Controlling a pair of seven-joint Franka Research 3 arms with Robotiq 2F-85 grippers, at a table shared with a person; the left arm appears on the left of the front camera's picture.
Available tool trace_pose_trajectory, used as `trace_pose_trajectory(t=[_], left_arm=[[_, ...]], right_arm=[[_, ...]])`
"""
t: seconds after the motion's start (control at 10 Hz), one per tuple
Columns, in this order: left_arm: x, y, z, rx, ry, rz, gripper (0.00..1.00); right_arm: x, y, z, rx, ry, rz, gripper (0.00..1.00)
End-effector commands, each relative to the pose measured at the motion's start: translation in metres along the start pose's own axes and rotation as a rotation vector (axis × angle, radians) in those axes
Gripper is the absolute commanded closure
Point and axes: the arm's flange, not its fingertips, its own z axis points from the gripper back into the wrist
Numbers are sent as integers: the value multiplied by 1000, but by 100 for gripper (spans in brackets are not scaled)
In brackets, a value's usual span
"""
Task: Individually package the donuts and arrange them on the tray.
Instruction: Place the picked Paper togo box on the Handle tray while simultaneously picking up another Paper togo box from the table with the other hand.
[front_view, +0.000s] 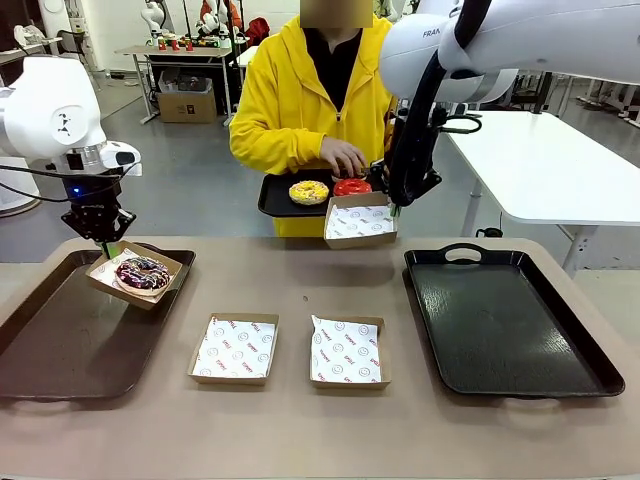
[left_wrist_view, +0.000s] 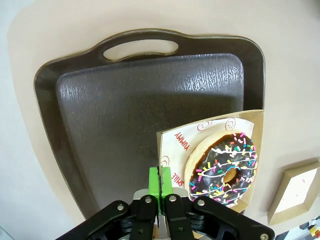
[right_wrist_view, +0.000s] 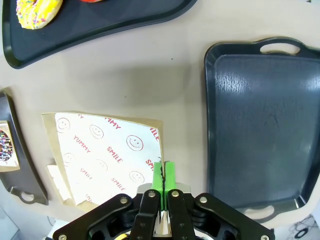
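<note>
Here our left fingers (left_wrist_view: 153, 182) pinch the box (left_wrist_view: 172, 145) holding a chocolate donut (left_wrist_view: 225, 167) over the left tray (left_wrist_view: 125, 110). Our right fingers (right_wrist_view: 169, 175) pinch an empty box (right_wrist_view: 102, 152) near the yellow donut (front_view: 309, 191) and red donut (front_view: 352, 187).

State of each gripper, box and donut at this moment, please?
Left gripper: shut on the rim of the donut box.
Donut box: tilted over the left tray, chocolate donut inside.
Right gripper: shut on the raised box.
Raised box: empty, open.
Two table boxes: empty, open.
Yellow donut: unboxed, on the person's tray.
Red donut: unboxed, same tray, person's hand at it.
</note>
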Motion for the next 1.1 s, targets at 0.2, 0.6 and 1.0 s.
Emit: trace_pose_trajectory(t=[0.2, 0.6, 1.0], left_arm=[[21, 9, -20, 9, -24, 42, 99], [22, 11, -23, -13, -23, 23, 37], [16, 12, -18, -49, -26, -7, 38]], right_arm=[[4, -1, 1, -2, 18, 29, 99], [5, 1, 1, 3, 23, 29, 99], [8, 0, 0, 6, 31, 10, 99]])
